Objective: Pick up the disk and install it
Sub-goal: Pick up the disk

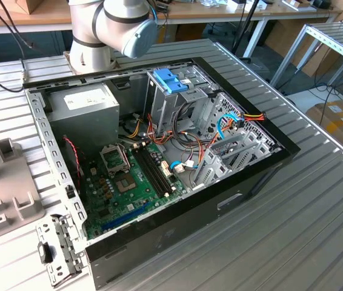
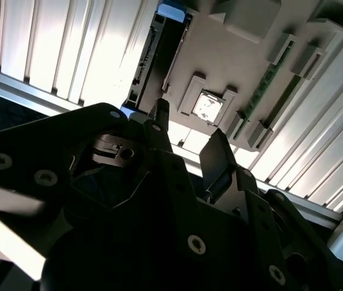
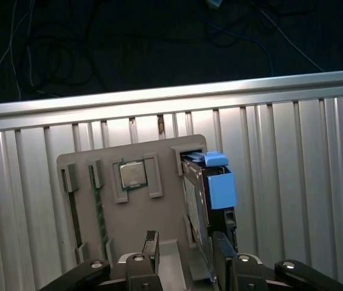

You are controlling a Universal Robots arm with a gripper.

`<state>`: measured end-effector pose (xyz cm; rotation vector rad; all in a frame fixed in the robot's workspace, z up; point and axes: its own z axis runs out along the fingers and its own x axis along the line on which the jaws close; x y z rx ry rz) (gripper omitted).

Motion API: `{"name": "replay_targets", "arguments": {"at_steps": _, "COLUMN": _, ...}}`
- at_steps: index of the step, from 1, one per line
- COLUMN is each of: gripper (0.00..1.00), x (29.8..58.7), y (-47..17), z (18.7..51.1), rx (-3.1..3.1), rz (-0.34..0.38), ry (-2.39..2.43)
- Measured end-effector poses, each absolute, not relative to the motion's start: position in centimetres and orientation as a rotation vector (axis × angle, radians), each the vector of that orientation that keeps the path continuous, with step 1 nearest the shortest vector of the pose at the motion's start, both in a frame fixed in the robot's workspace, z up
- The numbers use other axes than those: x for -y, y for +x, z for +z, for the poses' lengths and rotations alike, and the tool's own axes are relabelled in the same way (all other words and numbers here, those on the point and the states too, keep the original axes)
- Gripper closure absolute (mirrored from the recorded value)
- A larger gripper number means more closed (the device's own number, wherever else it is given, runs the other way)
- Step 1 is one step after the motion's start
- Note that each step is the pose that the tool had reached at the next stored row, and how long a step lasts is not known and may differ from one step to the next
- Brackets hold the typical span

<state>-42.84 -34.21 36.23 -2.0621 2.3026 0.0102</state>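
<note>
Ribbed metal table (image 3: pixel 293 182), disk (image 3: pixel 220 188), dark floor (image 3: pixel 159 42)

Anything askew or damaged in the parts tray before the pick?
Nothing stands out. The disk stands on edge, straight in its slot of the grey tray; the chip sits square in its pocket. The open gripper holds nothing.

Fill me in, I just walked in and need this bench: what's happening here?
The arm's pincer hangs open above a grey parts holder on the ribbed table, holding nothing. The disk stands on edge in a slot of that holder, its blue end piece showing, not yet picked up. The open computer case sits in the exterior view.
</note>
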Motion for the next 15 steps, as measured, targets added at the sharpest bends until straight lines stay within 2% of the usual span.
{"name": "replay_targets", "arguments": {"at_steps": 15, "gripper": 0.52, "x": 33.31, "y": -43.15, "z": 35.55, "rx": -2.298, "rz": 0.022, "ry": -2.057}}
